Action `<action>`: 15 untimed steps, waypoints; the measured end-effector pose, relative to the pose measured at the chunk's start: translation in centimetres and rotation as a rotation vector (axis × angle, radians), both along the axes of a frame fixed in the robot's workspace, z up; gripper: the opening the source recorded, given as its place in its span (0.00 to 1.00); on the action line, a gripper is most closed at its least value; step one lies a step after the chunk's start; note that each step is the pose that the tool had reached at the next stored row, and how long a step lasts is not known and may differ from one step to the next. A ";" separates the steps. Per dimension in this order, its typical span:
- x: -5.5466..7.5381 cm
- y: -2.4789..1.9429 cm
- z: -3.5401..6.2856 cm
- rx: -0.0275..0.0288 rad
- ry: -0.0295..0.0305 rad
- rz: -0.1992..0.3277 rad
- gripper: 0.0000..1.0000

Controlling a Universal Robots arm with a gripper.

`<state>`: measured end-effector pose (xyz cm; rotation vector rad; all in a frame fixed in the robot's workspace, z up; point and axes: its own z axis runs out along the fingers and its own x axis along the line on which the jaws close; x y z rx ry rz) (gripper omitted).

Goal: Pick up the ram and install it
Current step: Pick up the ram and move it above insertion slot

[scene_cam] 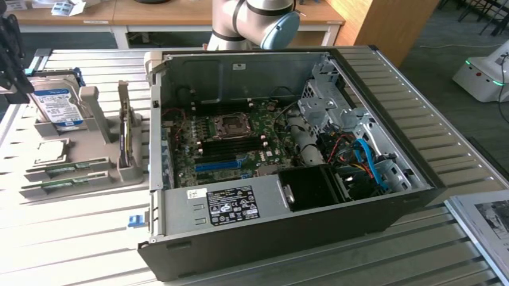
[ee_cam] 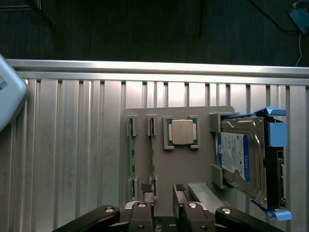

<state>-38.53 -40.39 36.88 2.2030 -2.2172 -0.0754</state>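
So right now the hand (ee_cam: 163,189) is spread wide with nothing in it, just bare grey holder (ee_cam: 193,164) showing between the fingers (ee_cam: 146,189). It's hanging over the end of the holder where the ram (ee_cam: 152,145) sits on edge in its clips, and the pads are still well above the stick. A second stick (ee_cam: 130,154) sits parallel right next to it, then the processor chip (ee_cam: 182,132) and the hard drive (ee_cam: 239,154) further along, all on the ribbed desk (ee_cam: 72,145). I'd call this the pick-up stage, with nothing grabbed yet. The stick is super thin, so a grab needs the hand centred over it and clear of its neighbour. The open computer case (scene_cam: 302,149) sits right next to the holder.
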 end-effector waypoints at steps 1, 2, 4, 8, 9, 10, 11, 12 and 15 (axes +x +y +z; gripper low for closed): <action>0.0 0.00 -0.04 0.0000 0.0000 0.000 0.29; 0.0 0.00 -0.10 -0.0001 0.0001 0.000 0.29; 0.0 0.00 -0.25 -0.0001 0.0001 0.000 0.29; 0.0 0.00 -0.58 -0.0001 0.0002 0.000 0.29; 0.0 0.00 -0.68 -0.0002 0.0002 0.000 0.29; 0.0 0.00 -0.77 -0.0001 0.0002 0.000 0.29; 0.0 0.00 -0.87 -0.0001 0.0002 0.000 0.29; 0.0 0.00 -0.96 -0.0001 0.0002 0.000 0.29; 0.0 0.00 -1.24 -0.0001 0.0002 0.000 0.29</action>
